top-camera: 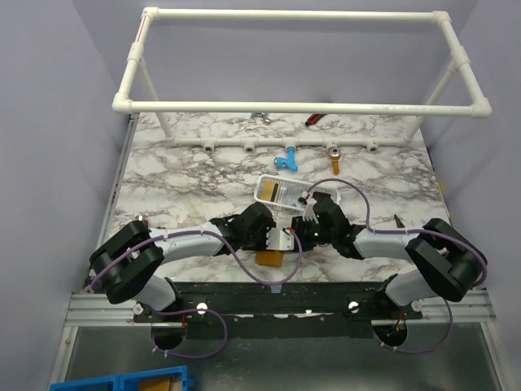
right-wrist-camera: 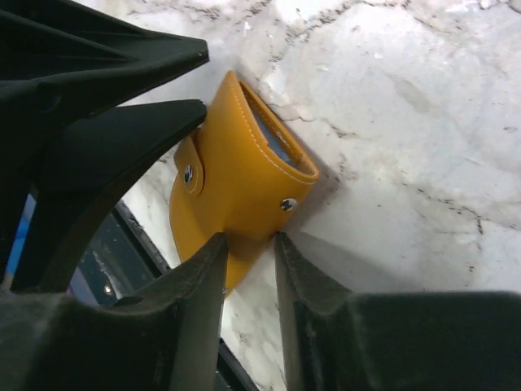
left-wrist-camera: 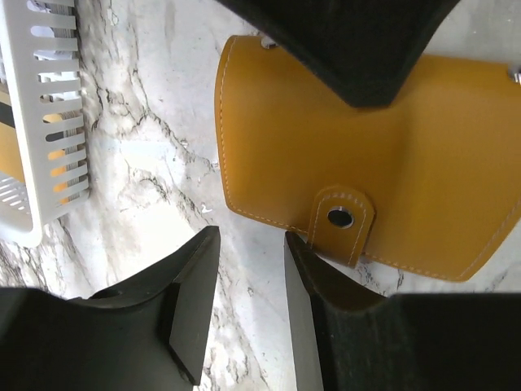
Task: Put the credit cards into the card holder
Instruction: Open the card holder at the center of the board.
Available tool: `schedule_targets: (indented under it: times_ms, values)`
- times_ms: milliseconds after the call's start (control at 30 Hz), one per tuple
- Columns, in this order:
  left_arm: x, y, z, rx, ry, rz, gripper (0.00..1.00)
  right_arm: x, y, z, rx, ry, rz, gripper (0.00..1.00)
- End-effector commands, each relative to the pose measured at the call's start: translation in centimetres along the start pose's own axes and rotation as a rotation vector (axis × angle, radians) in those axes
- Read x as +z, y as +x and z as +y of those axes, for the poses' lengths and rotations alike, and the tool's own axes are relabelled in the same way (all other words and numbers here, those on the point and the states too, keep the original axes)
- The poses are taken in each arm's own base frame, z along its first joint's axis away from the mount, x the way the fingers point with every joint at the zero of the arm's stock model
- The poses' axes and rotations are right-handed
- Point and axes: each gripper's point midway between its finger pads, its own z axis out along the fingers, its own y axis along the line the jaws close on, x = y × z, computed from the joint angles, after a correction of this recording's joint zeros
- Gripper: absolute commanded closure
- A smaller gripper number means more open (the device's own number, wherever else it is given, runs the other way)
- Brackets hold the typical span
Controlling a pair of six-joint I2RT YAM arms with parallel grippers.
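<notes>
The orange card holder [top-camera: 270, 258] lies near the table's front edge, between both arms. In the left wrist view the card holder [left-wrist-camera: 366, 155] is flat, its snap strap [left-wrist-camera: 343, 217] touching one fingertip; my left gripper [left-wrist-camera: 250, 236] stands partly open over bare marble. In the right wrist view the card holder [right-wrist-camera: 236, 175] gapes slightly, and its lower edge sits between the tips of my right gripper [right-wrist-camera: 250, 238], whose jaws are a narrow gap apart. The credit cards [top-camera: 279, 193], dark and yellowish, lie in the white basket [top-camera: 262, 189].
The white mesh basket [left-wrist-camera: 49, 122] is just behind the grippers. A blue object [top-camera: 286, 160], an orange-handled tool [top-camera: 332, 159] and a red tool [top-camera: 313, 119] lie at the back under the white pipe frame [top-camera: 301, 107]. The table's black front rail [right-wrist-camera: 134, 236] is close.
</notes>
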Motion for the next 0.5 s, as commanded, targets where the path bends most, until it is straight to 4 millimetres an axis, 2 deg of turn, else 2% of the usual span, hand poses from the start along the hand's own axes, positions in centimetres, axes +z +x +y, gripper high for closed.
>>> schedule_targets:
  times_ms: [0, 133, 233, 300, 467]
  values:
    - [-0.7, -1.6, 0.0, -0.045, 0.028, -0.033, 0.61, -0.4, -1.4, 2.0, -0.023, -0.093, -0.044, 0.73]
    - [-1.4, -2.9, -0.1, -0.079, 0.055, -0.078, 0.61, 0.0, -1.4, 2.0, -0.018, -0.104, -0.035, 0.86]
    - [-1.8, -3.1, 0.0, -0.095, 0.063, -0.090, 0.61, 0.1, -1.6, 1.6, -0.010, -0.083, -0.042, 0.96]
    - [-2.2, -2.9, 0.2, -0.109, 0.073, -0.096, 0.59, 0.0, -1.7, 1.3, -0.010, -0.070, -0.053, 0.99]
    - [-3.9, -3.4, 0.7, -0.188, 0.136, -0.134, 0.42, 0.1, -1.8, 0.6, -0.004, -0.035, -0.056, 0.99]
